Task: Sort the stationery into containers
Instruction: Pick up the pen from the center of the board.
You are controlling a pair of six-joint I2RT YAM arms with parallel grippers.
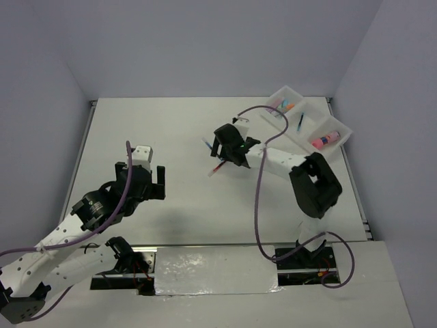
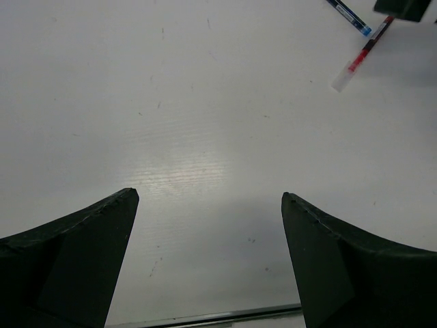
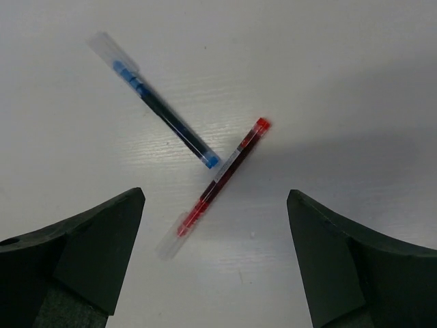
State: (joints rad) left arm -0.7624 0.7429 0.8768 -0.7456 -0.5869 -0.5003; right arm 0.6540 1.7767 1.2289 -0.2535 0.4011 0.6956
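A thin red pen [image 3: 218,181] and a thin blue pen [image 3: 160,113] lie on the white table, the blue pen's end nearly touching the middle of the red pen. My right gripper [image 3: 215,198] is open and empty, hovering above them with the red pen's clear cap between its fingers. In the top view the right gripper [image 1: 224,152] is over the red pen [image 1: 217,168] and blue pen [image 1: 207,144]. The white three-compartment tray [image 1: 339,143] at the far right holds highlighters [image 1: 285,105], a blue pen [image 1: 300,121] and a pink marker [image 1: 326,139]. My left gripper [image 2: 208,198] is open and empty over bare table.
In the left wrist view the red pen [image 2: 362,55] and blue pen [image 2: 348,14] show at the top right, under part of the right gripper [image 2: 406,8]. The left gripper [image 1: 143,175] is at the table's left. A purple cable [image 1: 259,198] hangs along the right arm.
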